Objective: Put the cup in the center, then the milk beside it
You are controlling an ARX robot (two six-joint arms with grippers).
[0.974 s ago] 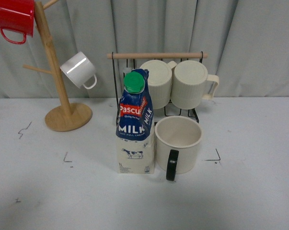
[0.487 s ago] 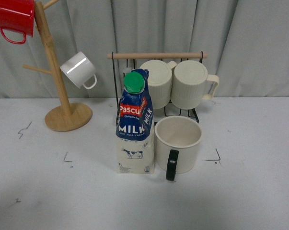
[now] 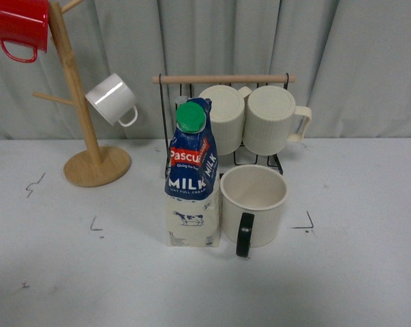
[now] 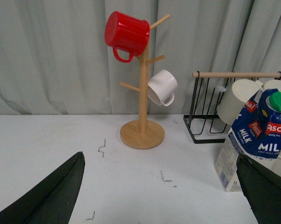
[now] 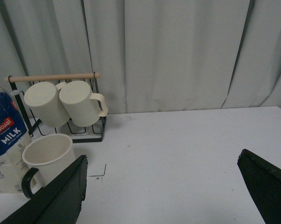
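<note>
While both arms hang back from the work area, out of the front view, the cup [image 3: 253,204] and the milk [image 3: 192,178] stand upright and touching inside the center [image 3: 137,228], the patch of tabletop framed by black corner marks. Across the last second nothing in the front view has shifted: carton and cup keep the same spots and the same contact, which suggests the placing is finished and the arms have already withdrawn. Seen from the left wrist, the left gripper [image 4: 161,193] has its fingers spread wide and empty, with the milk ahead of it and just beyond one fingertip. Seen from the right wrist, the right gripper [image 5: 170,193] is likewise spread wide and holds nothing, with the cup ahead of it near one fingertip, its black handle turned toward the camera. Behind the pair, the wire rack [image 3: 277,160] carries two ribbed mugs [image 3: 249,119]; the wooden mug tree [image 3: 82,129] bears a red mug [image 3: 18,24] and a white mug [image 3: 112,99]. Judged from this layout, both steps look complete, with no further motion required.
</note>
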